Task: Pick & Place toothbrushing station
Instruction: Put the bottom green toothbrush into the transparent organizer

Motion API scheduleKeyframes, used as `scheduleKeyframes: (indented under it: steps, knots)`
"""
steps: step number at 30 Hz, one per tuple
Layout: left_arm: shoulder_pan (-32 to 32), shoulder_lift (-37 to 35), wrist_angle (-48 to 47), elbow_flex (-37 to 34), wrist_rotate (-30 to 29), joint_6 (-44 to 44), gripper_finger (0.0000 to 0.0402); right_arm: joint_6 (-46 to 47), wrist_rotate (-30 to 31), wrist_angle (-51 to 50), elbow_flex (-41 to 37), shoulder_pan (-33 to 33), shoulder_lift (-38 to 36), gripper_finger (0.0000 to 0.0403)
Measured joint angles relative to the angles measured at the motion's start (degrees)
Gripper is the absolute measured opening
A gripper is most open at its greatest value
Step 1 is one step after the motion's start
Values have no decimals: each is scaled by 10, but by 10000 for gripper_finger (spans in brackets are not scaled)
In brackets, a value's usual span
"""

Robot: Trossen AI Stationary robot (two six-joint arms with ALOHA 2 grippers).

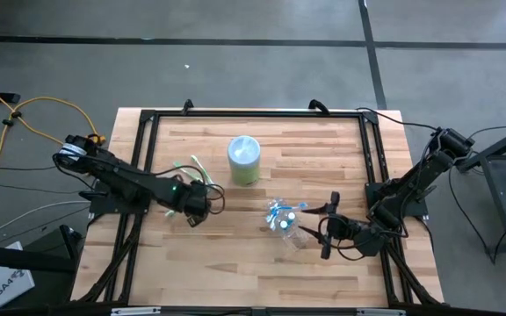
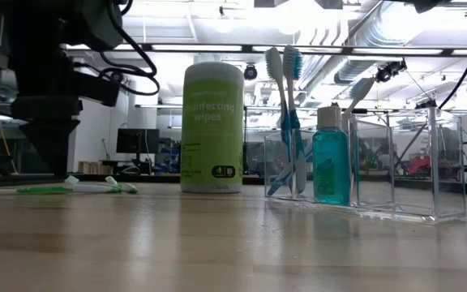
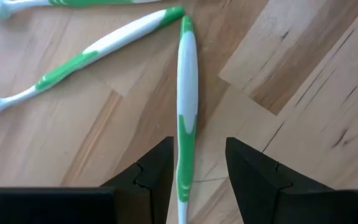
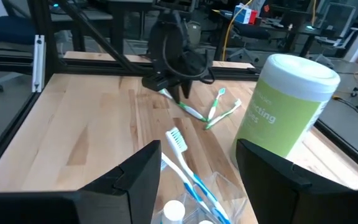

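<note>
Three green-white toothbrushes (image 3: 98, 46) lie flat on the wooden table at its left middle (image 1: 187, 171). My left gripper (image 3: 197, 146) hangs just above them, pointing down and open, with one brush's handle (image 3: 185, 93) running lengthwise between its fingers. The clear plastic container (image 1: 290, 230) stands right of centre, with three blue-white toothbrushes (image 2: 286, 122) leaning in it and a teal white-capped bottle (image 2: 331, 162) beside them. My right gripper (image 1: 328, 228) is open and nearly level well above the container; no contact shows.
A tall green wipes canister (image 1: 244, 160) stands upright at the table's far middle, between the brushes and the container. A black metal frame (image 1: 253, 114) runs along the table's edges. Bare wood lies along the near edge (image 1: 235, 281).
</note>
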Motion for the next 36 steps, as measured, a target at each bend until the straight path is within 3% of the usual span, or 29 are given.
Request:
scheduleKeyframes:
  steps: [27, 36]
  knots:
    - [14, -36, -48, -8, 101, 77, 138, 15, -12, 1, 0, 0, 0, 200]
    - [11, -99, -46, -14, 69, 104, 138, 14, -12, 2, 0, 0, 0, 200]
